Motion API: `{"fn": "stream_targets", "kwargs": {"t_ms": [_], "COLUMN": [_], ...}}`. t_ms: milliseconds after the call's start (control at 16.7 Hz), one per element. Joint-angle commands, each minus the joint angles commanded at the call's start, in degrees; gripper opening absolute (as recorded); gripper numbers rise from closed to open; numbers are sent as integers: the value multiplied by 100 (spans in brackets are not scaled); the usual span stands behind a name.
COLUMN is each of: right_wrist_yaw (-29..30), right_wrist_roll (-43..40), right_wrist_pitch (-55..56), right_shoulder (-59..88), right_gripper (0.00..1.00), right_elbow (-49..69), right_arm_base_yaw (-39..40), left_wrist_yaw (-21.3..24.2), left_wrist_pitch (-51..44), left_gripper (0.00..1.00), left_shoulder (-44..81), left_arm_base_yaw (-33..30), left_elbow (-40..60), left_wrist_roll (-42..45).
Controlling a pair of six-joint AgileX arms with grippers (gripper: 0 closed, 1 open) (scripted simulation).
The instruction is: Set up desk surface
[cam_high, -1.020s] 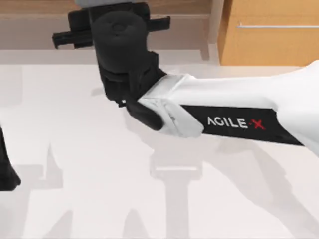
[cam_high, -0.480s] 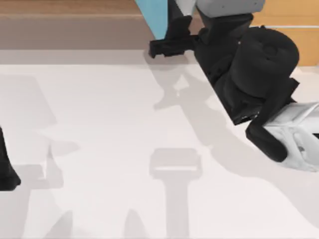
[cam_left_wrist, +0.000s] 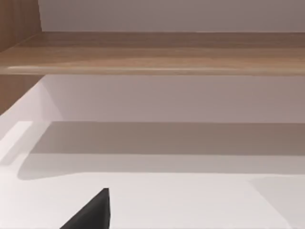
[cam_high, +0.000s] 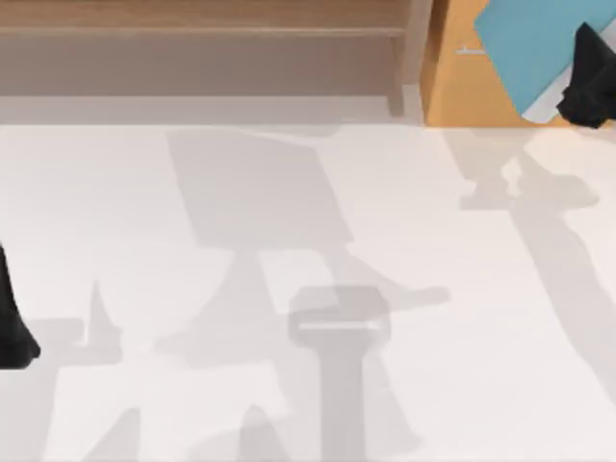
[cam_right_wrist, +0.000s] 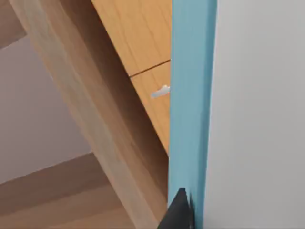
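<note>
One broad white tabletop (cam_high: 144,192) underneath, judged stiff, fixed, nothing to grip; thin blue panel (cam_high: 520,43) far right, seemingly clenched edgewise in right claw (cam_high: 589,82), likely light, slippery; left arm (cam_high: 12,332) parked at left edge.
</note>
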Motion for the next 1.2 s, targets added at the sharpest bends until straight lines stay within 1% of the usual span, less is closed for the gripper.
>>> {"fn": "stream_targets", "kwargs": {"t_ms": [300,480,600,780,900,1080,1200], "right_wrist_yaw": [-930,-1446,-1783,-2259,-2530,-2849,-2979], "right_wrist_roll": [1526,2535,3209,4162,4708,5346,5604], "right_wrist_pitch": [-294,-641,-903,-1297,-1544,-1852,-1993], "right_shoulder": [78,397,700,1222,1589,2098,2354], "right_gripper": [0,0,0,0,0,0,0], "right_elbow": [-529,-411,-115,567,1089,1818,2146], "right_arm_base_yaw": [-2013,-3041,-3563,-4099,-4293,-4407,-4404], "left_wrist_yaw": [0,0,0,0,0,0,0], "left_wrist_pitch": [0,0,0,0,0,0,0], "left_gripper": [100,100,100,100,100,100,100], "left_shoulder": [0,0,0,0,0,0,0], "left_arm_base_yaw": [0,0,0,0,0,0,0], "left_elbow": [0,0,0,0,0,0,0], "left_wrist_roll": [0,0,0,0,0,0,0]}}
